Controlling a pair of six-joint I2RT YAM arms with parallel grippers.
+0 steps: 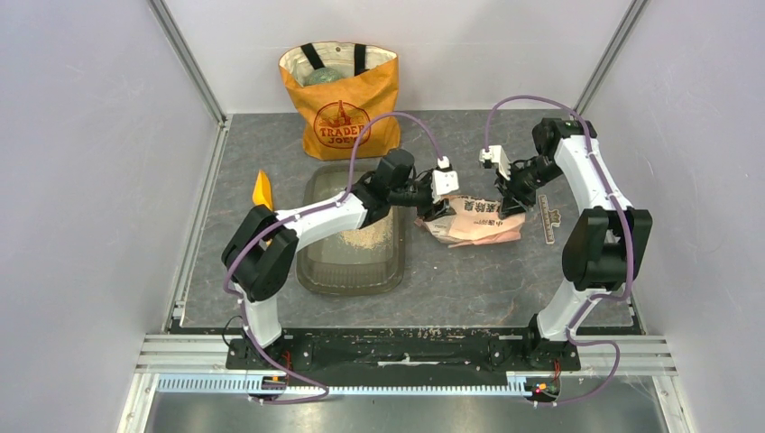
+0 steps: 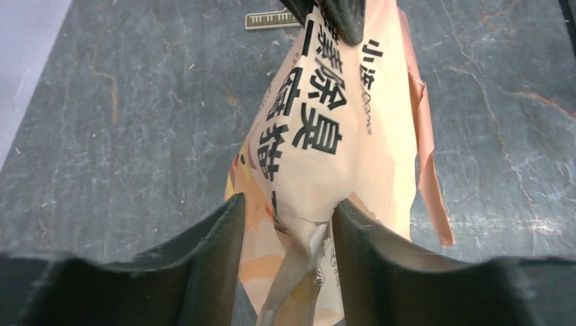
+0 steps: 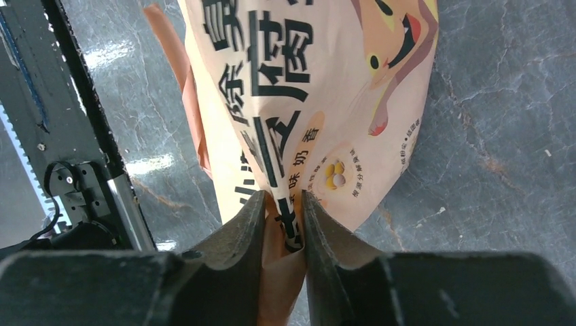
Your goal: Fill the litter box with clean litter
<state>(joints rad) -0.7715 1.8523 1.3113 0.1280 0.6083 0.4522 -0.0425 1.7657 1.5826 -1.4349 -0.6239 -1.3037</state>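
The jaws of my right gripper (image 3: 284, 200) are nearly together, pinched on a fold at one end of the litter bag (image 3: 306, 88). The jaws of my left gripper (image 2: 289, 207) stand wider and straddle the bag's crimped other end. The paper touches both fingers, but I cannot tell whether they press it. The crumpled bag spans between the two grippers over the dark table (image 1: 469, 289), just right of the litter box (image 1: 311, 271). The box sits under my left forearm, with a thin patch of clean litter (image 1: 370, 239) on its floor. An orange scoop (image 1: 262, 191) is left of the box, and an orange tote bag (image 1: 341, 99) stands behind it.
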